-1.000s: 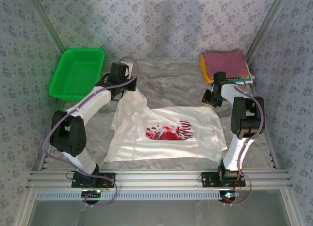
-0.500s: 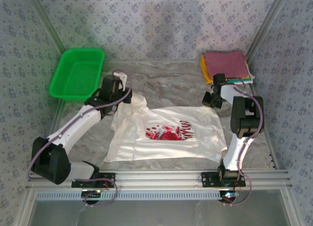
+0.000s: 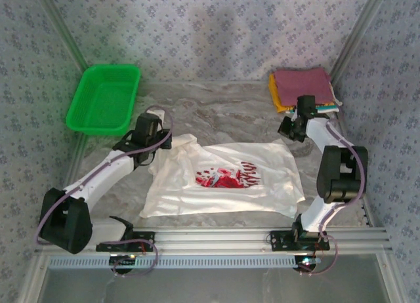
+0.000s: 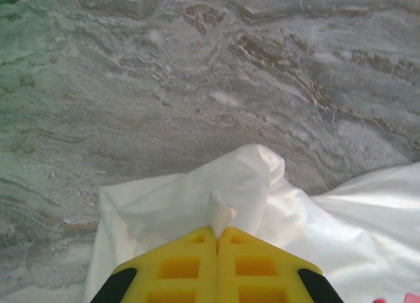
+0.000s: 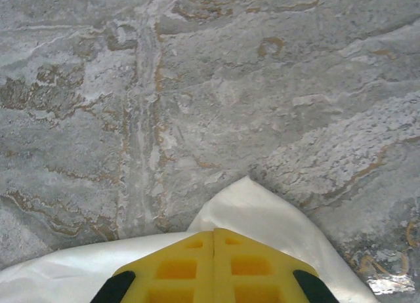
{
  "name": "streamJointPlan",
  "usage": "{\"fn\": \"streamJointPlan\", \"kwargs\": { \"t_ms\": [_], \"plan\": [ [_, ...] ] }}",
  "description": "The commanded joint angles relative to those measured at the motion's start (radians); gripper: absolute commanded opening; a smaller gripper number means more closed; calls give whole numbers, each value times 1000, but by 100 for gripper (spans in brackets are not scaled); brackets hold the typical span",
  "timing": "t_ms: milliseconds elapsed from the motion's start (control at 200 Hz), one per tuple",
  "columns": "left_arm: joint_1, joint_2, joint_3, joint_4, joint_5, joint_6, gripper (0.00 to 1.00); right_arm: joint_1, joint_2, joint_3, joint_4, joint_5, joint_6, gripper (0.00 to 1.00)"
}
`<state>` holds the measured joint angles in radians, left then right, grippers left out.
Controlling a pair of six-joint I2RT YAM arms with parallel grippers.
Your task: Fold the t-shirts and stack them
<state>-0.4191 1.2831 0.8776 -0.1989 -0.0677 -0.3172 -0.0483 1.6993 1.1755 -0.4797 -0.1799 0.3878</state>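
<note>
Pincer, left point(image 4: 218, 232): closed, pinching a fold of the white t-shirt point(image 4: 197, 198) at its far left corner.
Pincer, right point(image 5: 214, 234): closed over the shirt's far right corner; hold on the cloth unclear.
White t-shirt: spread mid-worktop point(image 3: 230, 109), red-and-black graphic up.
Folded t-shirts point(image 3: 302, 85): stacked far right, maroon on top.
Basket point(image 3: 104, 100): green, far left.

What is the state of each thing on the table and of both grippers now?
white t-shirt: spread out, graphic up, unfolded.
folded shirts: stacked, maroon on top.
green basket: empty.
left gripper: shut on the shirt's far left corner.
right gripper: shut just above its far right corner.
</note>
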Motion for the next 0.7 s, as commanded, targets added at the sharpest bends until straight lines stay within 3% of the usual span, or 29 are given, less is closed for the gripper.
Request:
{"fn": "streamJointPlan", "kwargs": {
  "t_ms": [0,35,75,180,355,445,600,695],
  "plan": [
    [37,14,18,46,36,-28,0,-11,44,9,-47,-10,7,16],
    [37,15,19,49,39,-28,0,-6,53,9,-62,16,0,35],
    [37,14,15,56,42,-28,0,-4,61,9,-77,43,-9,42],
    [37,12,15,47,39,-18,0,1,90,9,-86,64,-24,47],
    [37,25,18,33,43,-13,0,35,176,83,-108,74,-41,47],
    [37,29,12,39,43,-14,0,47,213,101,-104,62,-44,41],
    [37,43,15,39,42,-14,0,61,215,110,-111,57,-42,11],
    [40,52,14,45,36,-15,0,55,189,106,-114,54,-32,0]
  ]
}}
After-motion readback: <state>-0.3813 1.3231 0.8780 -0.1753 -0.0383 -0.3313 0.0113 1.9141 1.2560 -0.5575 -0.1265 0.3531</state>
